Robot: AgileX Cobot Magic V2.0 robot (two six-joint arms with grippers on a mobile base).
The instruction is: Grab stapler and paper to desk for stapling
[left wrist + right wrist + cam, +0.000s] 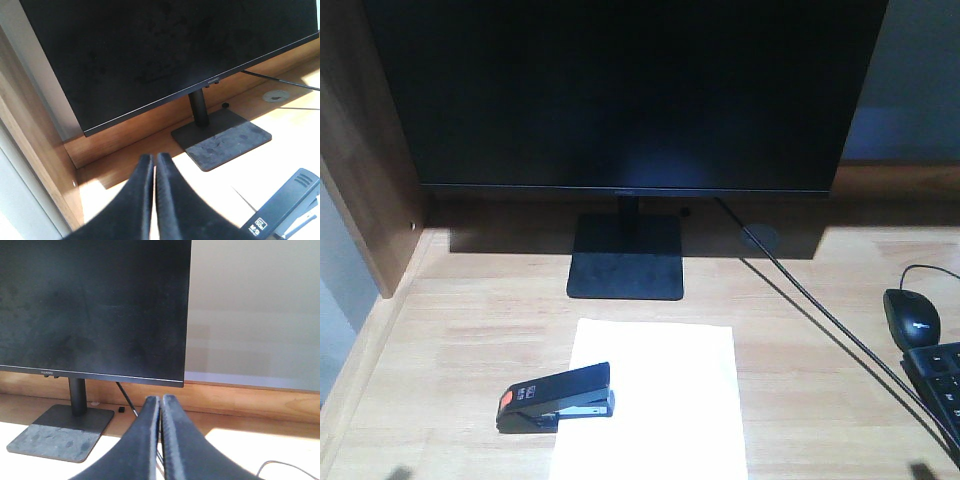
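The black stapler (558, 397), with an orange patch at its left end, lies on the left edge of the white paper (660, 390). Both rest on the light wooden desk (470, 340) in front of the monitor. In the left wrist view the stapler (285, 210) shows at the lower right, to the right of my left gripper (153, 157), which is shut with nothing in it and held above the desk. My right gripper (161, 399) is also shut and empty, hovering right of the monitor stand. Glare washes out the paper in both wrist views.
A large dark monitor (620, 90) on a flat black base (626, 257) fills the back. A black cable (820, 310) runs diagonally to the right front. A mouse (912, 318) and a keyboard corner (945, 385) sit at the right edge. A raised wooden side panel (365, 170) bounds the left.
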